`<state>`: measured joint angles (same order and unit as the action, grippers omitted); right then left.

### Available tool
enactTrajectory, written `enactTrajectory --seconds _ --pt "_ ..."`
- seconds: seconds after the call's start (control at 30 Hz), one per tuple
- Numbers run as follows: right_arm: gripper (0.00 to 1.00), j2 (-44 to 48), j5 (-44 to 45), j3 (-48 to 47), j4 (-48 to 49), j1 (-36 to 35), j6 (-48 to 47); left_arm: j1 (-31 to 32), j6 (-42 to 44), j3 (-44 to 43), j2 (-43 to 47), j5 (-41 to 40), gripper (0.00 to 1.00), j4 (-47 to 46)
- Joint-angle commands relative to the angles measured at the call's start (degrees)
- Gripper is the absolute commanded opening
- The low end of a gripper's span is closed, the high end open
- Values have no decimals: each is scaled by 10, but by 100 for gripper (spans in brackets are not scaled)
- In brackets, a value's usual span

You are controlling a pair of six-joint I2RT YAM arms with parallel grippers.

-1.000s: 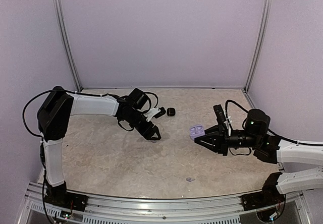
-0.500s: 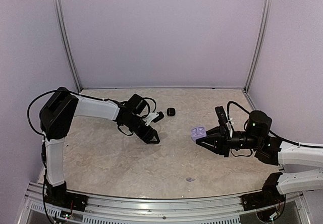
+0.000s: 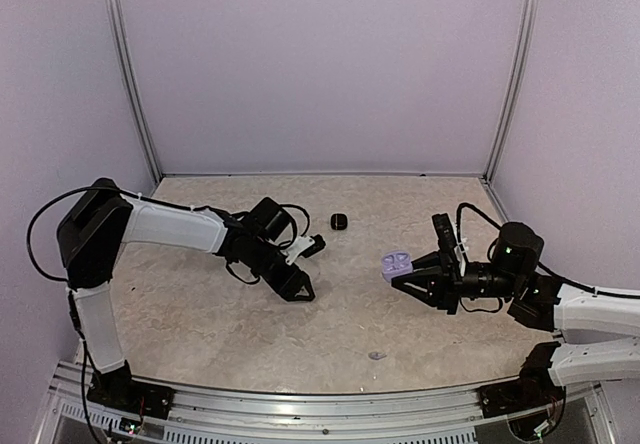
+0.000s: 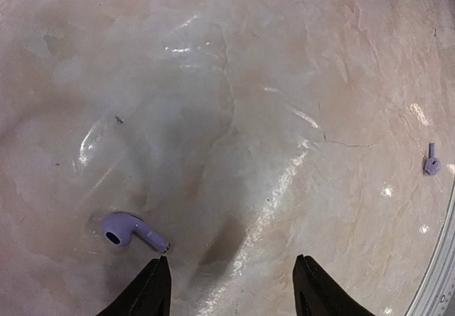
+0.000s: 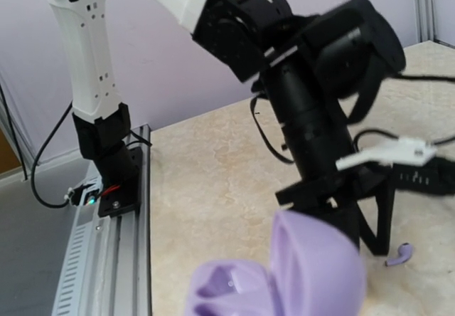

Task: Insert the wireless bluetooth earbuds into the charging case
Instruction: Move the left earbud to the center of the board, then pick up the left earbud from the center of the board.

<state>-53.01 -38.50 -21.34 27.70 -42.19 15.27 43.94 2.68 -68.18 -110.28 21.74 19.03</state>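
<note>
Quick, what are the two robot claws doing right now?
Left gripper: open, holding nothing.
Right gripper: closed on the open lavender plastic charging case.
</note>
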Motion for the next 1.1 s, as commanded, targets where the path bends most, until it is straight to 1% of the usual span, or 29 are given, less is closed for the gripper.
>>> enactTrajectory --seconds 0.0,0.07,0.17,0.33,0.4,0.53,0.77,1.07 --pt "0 -2 -3 -1 13 5 -10 -5 -17 -27 46 -33 59 4" --pt "0 -4 0 -2 11 5 -9 -7 -24 -49 46 -65 59 19" --pt "0 -3 7 -5 2 5 -9 -8 -57 -71 36 -106 57 38" --pt "0 2 28 -6 -17 5 -14 1 -118 -66 34 -124 54 41" --pt "0 2 39 -9 -26 5 -17 6 -137 -70 18 -136 53 59" --pt "0 -1 64 -12 -38 5 -20 12 -167 -72 -5 -143 49 59" --pt "0 -6 75 -16 -48 4 -21 15 -190 -99 -37 -162 43 74" --pt "0 -7 72 -15 -47 5 -22 20 -186 -143 -80 -169 38 102"
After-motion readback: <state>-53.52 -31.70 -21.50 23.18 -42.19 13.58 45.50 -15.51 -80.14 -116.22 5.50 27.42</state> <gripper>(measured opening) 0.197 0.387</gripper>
